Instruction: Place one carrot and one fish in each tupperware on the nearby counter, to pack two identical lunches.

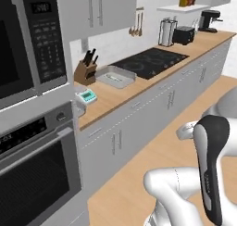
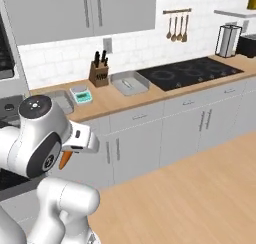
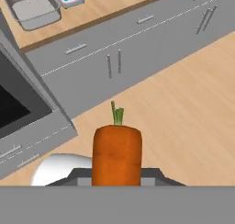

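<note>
An orange carrot (image 3: pixel 117 152) with a short green stem stands upright between my gripper (image 3: pixel 117 175), which is shut on it; in the right base view its orange tip (image 2: pixel 65 160) pokes out under the hand (image 2: pixel 68 153). I am holding it over the plank floor, in front of the lower cabinets. One grey tupperware (image 2: pixel 130 83) (image 1: pixel 115 76) lies beside the cooktop. The other tupperware (image 2: pixel 59 102) (image 3: pixel 34 9) sits at the counter's (image 2: pixel 115 102) (image 1: pixel 121 93) oven end. A fish lies in the tupperware beside the cooktop.
A white kitchen scale with a teal display (image 2: pixel 81 94) (image 1: pixel 86 96) sits between the trays, with a knife block (image 2: pixel 99 70) behind it. A black cooktop (image 1: pixel 150 62) lies further along the counter. The oven (image 1: pixel 32 174) stands at the left.
</note>
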{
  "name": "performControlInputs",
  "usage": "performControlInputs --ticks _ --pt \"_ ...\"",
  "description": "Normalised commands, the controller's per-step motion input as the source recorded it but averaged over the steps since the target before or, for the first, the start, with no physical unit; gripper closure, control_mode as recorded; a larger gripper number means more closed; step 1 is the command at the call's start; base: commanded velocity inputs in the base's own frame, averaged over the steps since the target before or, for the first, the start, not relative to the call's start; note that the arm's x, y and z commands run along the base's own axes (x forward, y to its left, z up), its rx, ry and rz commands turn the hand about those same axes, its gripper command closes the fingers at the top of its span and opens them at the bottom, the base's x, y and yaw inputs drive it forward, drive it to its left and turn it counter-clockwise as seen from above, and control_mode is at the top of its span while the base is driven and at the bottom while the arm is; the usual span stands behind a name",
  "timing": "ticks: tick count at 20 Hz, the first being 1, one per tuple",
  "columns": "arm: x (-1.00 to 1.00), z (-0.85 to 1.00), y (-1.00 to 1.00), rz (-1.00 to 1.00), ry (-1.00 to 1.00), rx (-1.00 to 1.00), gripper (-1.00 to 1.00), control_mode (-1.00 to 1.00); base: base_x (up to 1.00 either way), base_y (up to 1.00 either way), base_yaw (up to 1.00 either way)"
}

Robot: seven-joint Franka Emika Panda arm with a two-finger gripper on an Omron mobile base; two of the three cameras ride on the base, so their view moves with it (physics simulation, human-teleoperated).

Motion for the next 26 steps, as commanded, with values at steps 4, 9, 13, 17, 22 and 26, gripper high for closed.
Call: performControlInputs --ticks 4,9,13,17,22,26 --pt "0.00 0.00 0.00 0.00 0.00 0.00 1.00 1.00 1.00 -0.46 0.15" --pt "0.00 0.00 0.00 0.00 0.00 0.00 1.00 1.00 1.00 -0.32 0.23" --pt "0.00 0.00 0.00 0.00 0.00 0.00 1.00 1.00 1.00 -0.06 0.29" --pt "0.00 0.00 0.00 0.00 0.00 0.00 1.00 1.00 1.00 -0.11 0.32" --pt "0.00 0.00 0.00 0.00 0.00 0.00 1.00 1.00 1.00 -0.23 0.33" --pt "0.00 0.00 0.00 0.00 0.00 0.00 1.00 1.00 0.97 -0.34 0.38"
